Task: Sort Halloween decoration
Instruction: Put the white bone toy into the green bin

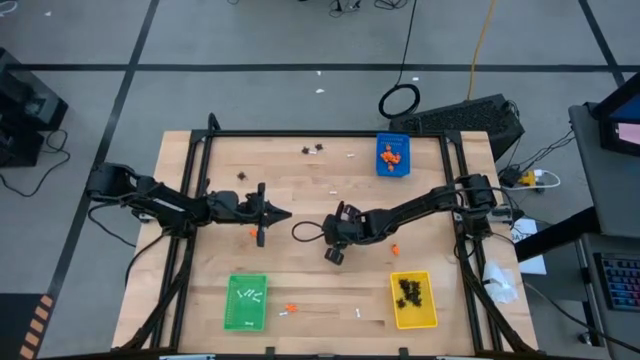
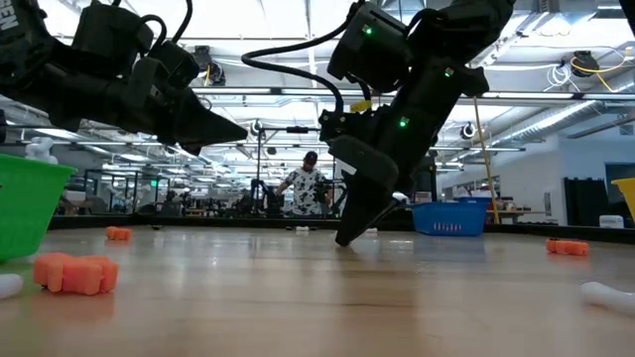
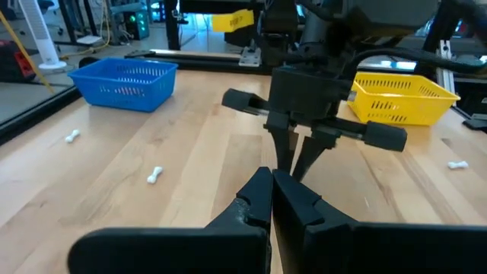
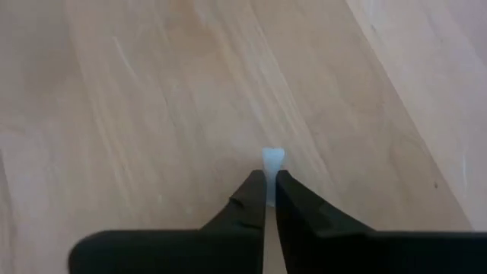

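Pinching a white bone-like stick [image 4: 272, 161] at the middle of the table [image 1: 300, 290], the right claw [image 4: 270, 199] is clamped on it with tips down at the wood. Next, I judge, comes a lift and carry to the green tray [image 1: 246, 301] at the near left, where similar sticks lie. The stick is tiny, pale and knobbed. The left claw [image 3: 271, 190] hovers together, empty, just left.
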`<control>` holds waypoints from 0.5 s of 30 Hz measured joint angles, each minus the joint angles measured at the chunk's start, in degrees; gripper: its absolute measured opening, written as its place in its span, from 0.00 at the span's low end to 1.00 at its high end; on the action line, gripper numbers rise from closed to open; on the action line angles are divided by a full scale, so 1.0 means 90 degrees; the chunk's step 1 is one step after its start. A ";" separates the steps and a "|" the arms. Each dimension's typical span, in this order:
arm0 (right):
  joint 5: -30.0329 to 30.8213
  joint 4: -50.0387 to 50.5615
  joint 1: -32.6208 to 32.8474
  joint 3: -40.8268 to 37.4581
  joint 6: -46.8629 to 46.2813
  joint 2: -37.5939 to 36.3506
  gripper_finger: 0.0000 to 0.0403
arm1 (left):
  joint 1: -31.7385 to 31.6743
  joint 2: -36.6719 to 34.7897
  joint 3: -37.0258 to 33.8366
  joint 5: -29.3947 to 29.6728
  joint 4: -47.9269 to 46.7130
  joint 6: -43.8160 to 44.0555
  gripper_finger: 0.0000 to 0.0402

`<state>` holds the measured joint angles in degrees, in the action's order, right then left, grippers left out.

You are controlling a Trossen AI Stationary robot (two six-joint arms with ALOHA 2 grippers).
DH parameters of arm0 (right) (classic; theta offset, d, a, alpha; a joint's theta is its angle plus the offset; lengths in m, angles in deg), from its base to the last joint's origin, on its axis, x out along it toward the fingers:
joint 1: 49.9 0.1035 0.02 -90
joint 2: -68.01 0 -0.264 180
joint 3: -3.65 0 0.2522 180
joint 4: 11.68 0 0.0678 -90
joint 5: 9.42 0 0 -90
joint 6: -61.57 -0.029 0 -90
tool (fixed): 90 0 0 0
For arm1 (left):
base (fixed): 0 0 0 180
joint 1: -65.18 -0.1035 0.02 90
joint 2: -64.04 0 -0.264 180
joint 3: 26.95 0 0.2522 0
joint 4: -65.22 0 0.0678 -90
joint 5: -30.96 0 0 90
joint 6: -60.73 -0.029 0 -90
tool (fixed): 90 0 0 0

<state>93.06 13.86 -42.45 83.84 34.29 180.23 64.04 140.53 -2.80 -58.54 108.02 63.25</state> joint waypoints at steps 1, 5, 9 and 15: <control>-0.0014 -0.0017 0.0002 0.0000 0.0037 -0.0003 0.02 | 0.0000 0.0000 0.0000 0.0000 -0.0023 0.0000 0.02; -0.0054 -0.0045 0.0028 -0.0007 0.0206 -0.0083 0.01 | -0.0027 0.0000 0.0000 0.0005 -0.0025 -0.0041 0.02; -0.0111 -0.0084 0.0127 0.0134 0.0396 -0.0107 0.01 | -0.0152 0.0000 0.0000 0.0010 -0.0025 -0.0042 0.02; -0.0076 -0.0208 0.0409 0.0635 0.0733 -0.0119 0.00 | -0.0330 0.0000 0.0000 0.0017 -0.0078 -0.0038 0.02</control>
<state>92.38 11.99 -38.77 89.56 40.89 179.16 61.06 140.53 -2.80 -58.39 107.31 62.91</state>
